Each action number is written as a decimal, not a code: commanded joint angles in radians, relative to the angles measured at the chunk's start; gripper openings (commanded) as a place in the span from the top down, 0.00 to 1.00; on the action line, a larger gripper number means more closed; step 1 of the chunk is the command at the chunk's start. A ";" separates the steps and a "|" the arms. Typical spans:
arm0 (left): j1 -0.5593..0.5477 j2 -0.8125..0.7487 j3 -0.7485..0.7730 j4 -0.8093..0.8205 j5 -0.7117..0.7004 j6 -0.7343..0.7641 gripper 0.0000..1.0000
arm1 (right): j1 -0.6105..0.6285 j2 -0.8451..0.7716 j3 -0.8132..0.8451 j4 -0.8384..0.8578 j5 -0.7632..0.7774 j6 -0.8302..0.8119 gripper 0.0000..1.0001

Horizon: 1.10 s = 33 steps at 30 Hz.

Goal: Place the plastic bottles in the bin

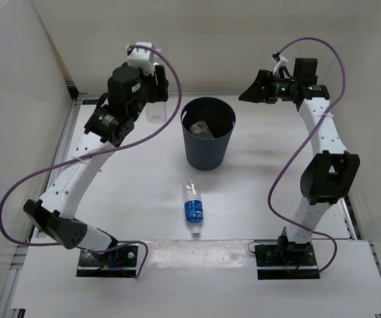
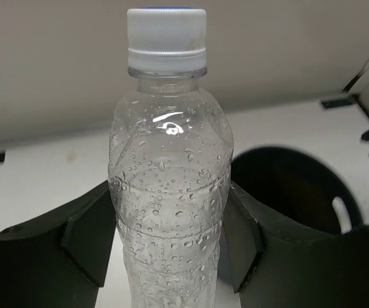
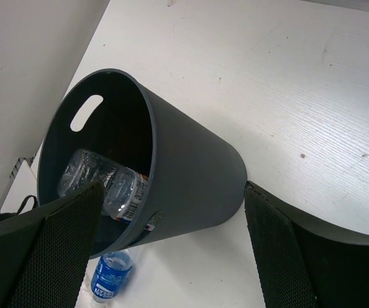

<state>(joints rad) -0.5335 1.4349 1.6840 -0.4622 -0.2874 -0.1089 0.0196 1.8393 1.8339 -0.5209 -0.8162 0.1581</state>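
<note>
My left gripper (image 1: 158, 99) is shut on the plain clear bottle (image 1: 156, 112), holding it upright just left of the bin (image 1: 208, 149). In the left wrist view the fingers (image 2: 91, 237) press both sides of this white-capped bottle (image 2: 168, 160), with the bin's rim (image 2: 280, 157) behind on the right. A clear bottle with a white label (image 3: 107, 186) lies inside the bin (image 3: 190, 173); it also shows from above (image 1: 201, 128). The blue-label bottle (image 1: 192, 207) lies on the table in front of the bin, also in the right wrist view (image 3: 110, 276). My right gripper (image 1: 251, 93) is open and empty, right of the bin. No orange bottle is visible.
White walls close the table at the back and sides. A raised board (image 1: 197, 275) carries both arm bases along the near edge. The purple cables (image 1: 18, 192) loop beside each arm.
</note>
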 commanded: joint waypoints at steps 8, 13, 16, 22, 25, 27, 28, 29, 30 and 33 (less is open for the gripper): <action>0.020 0.332 0.436 0.206 0.238 -0.012 0.49 | -0.044 -0.023 0.022 0.006 -0.006 0.006 0.10; 0.020 0.467 0.505 0.276 0.284 -0.104 0.49 | -0.078 -0.028 0.027 -0.005 -0.005 0.003 0.10; 0.007 0.487 0.447 0.362 0.304 -0.176 0.49 | -0.101 -0.029 0.030 -0.008 -0.006 0.004 0.10; -0.066 0.539 0.419 0.393 0.306 -0.193 0.46 | -0.135 -0.014 0.062 -0.027 -0.011 0.003 0.10; -0.085 0.536 0.379 0.399 0.304 -0.195 0.46 | -0.144 0.000 0.077 -0.037 -0.018 0.000 0.10; -0.092 0.513 0.321 0.405 0.303 -0.195 0.44 | -0.152 0.008 0.087 -0.042 -0.026 0.003 0.10; -0.092 0.507 0.303 0.430 0.304 -0.196 0.41 | -0.152 0.009 0.087 -0.044 -0.028 0.004 0.10; -0.098 0.490 0.283 0.439 0.301 -0.195 0.39 | -0.156 0.015 0.088 -0.042 -0.031 0.009 0.10; -0.103 0.478 0.231 0.445 0.301 -0.195 0.38 | -0.156 0.017 0.087 -0.045 -0.029 0.009 0.10; -0.109 0.463 0.182 0.439 0.300 -0.186 0.33 | -0.149 0.023 0.087 -0.045 -0.037 0.018 0.10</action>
<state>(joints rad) -0.6430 1.9823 1.9041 -0.0544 0.0074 -0.2939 -0.1307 1.8431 1.8832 -0.5579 -0.8227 0.1589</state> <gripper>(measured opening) 0.710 0.904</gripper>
